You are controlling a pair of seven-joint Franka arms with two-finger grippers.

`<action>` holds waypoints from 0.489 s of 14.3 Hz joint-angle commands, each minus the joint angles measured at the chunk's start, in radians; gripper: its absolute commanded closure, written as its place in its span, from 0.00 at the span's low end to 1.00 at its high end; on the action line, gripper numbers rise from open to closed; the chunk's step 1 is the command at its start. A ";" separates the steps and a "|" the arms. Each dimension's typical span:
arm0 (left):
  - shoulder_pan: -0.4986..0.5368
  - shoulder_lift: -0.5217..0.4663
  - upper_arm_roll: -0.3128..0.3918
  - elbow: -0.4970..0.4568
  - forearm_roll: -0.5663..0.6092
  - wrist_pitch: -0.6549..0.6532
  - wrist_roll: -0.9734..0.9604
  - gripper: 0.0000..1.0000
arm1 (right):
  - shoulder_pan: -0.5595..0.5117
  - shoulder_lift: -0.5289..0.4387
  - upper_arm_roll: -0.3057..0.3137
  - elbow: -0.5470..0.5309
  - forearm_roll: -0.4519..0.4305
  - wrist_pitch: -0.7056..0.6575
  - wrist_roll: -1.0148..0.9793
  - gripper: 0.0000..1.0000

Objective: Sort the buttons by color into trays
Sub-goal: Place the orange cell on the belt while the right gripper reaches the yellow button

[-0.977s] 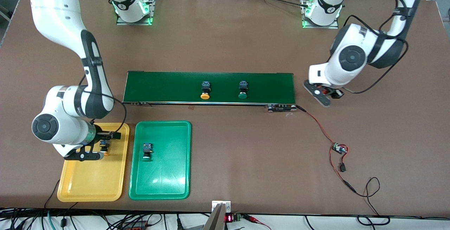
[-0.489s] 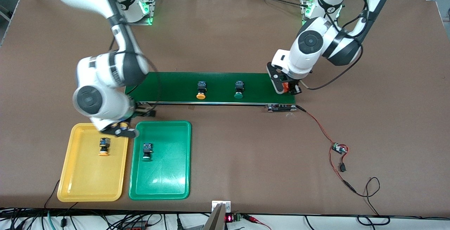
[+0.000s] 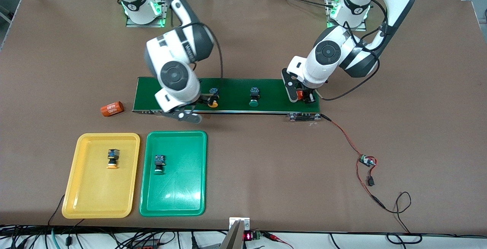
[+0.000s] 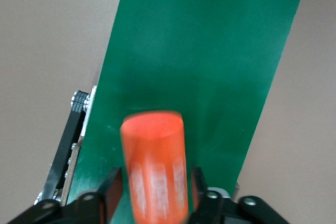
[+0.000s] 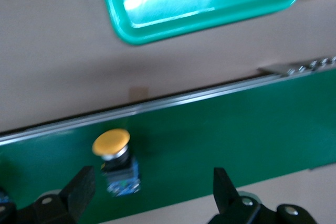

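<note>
One yellow-capped button [image 3: 112, 158] lies in the yellow tray [image 3: 95, 192]. A green-capped button [image 3: 159, 164] lies in the green tray [image 3: 175, 195]. On the dark-green belt [image 3: 236, 87] sit a second yellow-capped button [image 3: 213, 99] [image 5: 114, 156] and a second green-capped one [image 3: 253, 97]. My right gripper [image 3: 205, 103] [image 5: 152, 187] hangs open over the belt, with that yellow-capped button close to one fingertip. My left gripper [image 3: 304, 96] [image 4: 155, 192] is over the belt's end toward the left arm. Its fingers stand apart on either side of an orange cylinder [image 4: 153, 156], with narrow gaps.
Another orange cylinder with white lettering [image 3: 112, 109] lies on the table beside the belt's end toward the right arm. A red and black cable with a small circuit board [image 3: 367, 161] runs from the belt's other end toward the front camera.
My right gripper left a yellow-capped button in the yellow tray and swung up over the belt. My left gripper came over the belt's end and its fingers parted. The belt's buttons drifted toward the right arm's end.
</note>
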 commanded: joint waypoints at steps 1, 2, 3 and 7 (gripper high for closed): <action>0.001 -0.021 0.001 0.008 -0.028 -0.005 0.028 0.00 | 0.023 0.001 -0.010 -0.028 0.010 0.012 0.040 0.00; 0.004 -0.029 0.002 0.011 -0.028 -0.006 0.028 0.00 | 0.032 0.016 -0.010 -0.028 0.012 0.013 0.040 0.00; 0.007 -0.044 0.004 0.011 -0.030 -0.009 0.025 0.00 | 0.045 0.033 -0.010 -0.028 0.012 0.016 0.041 0.00; 0.041 -0.183 0.036 0.055 -0.182 -0.151 0.012 0.00 | 0.063 0.088 -0.010 -0.030 0.012 0.078 0.064 0.00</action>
